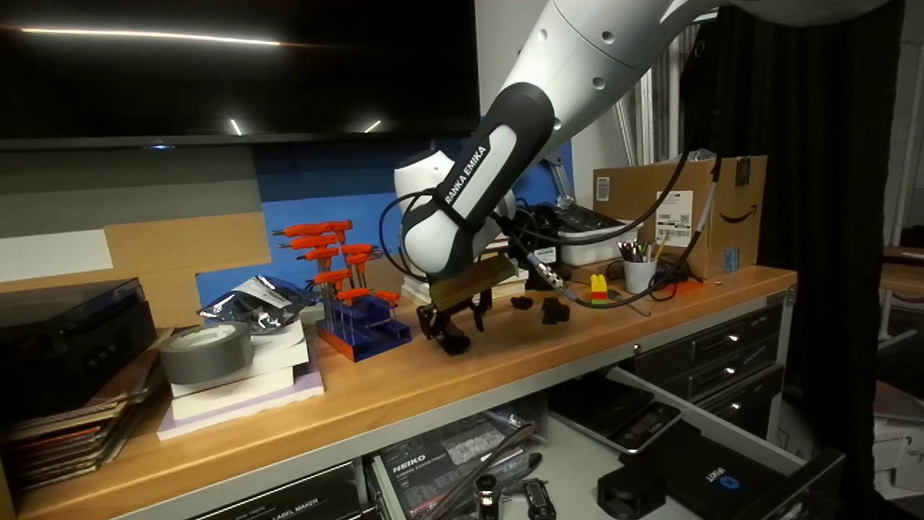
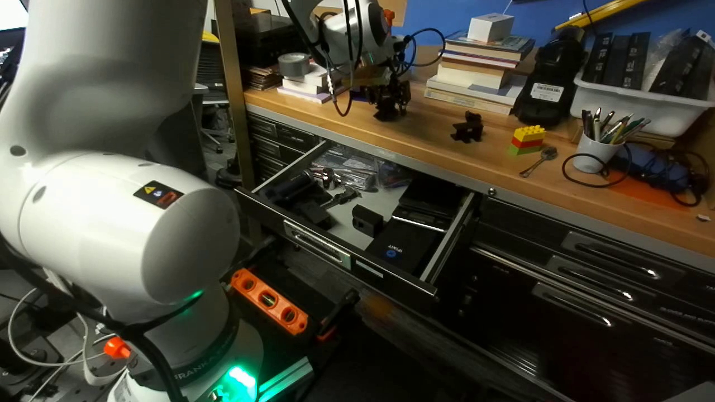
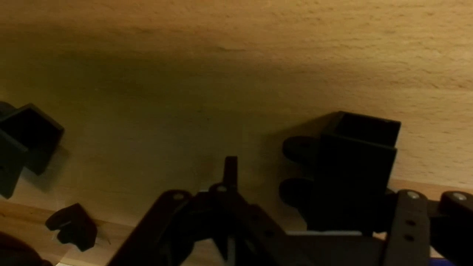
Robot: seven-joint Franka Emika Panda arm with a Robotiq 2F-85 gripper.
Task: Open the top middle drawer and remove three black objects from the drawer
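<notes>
Nearest me, the top middle drawer stands pulled out, its front partly cut off at the bottom of an exterior view; inside it I read NEIKO SPRING ASSORTMENT on a flat pack and, upside down, what looks like iFixit on a black case; LABEL MAKER shows on a dark front left of the drawer; labels on the closed drawers right of it are too small for me.

On the worktop beyond the drawer sit the three black objects, matte and chunky; in the dim wrist view the fingers of my gripper stand well apart around a hollow one with rounded lugs; a gap shows on the lug side, so it is not clamped, though I cannot tell whether the far finger touches it; a second one is cut off at the left edge; a small hooked one lies near that.

Farther behind the drawer, the arm, lettered RANKA EMIKA with its first letter hidden, covers part of the book stack; an arrow mark shows on the cardboard box; the dark screen runs out at the top.
</notes>
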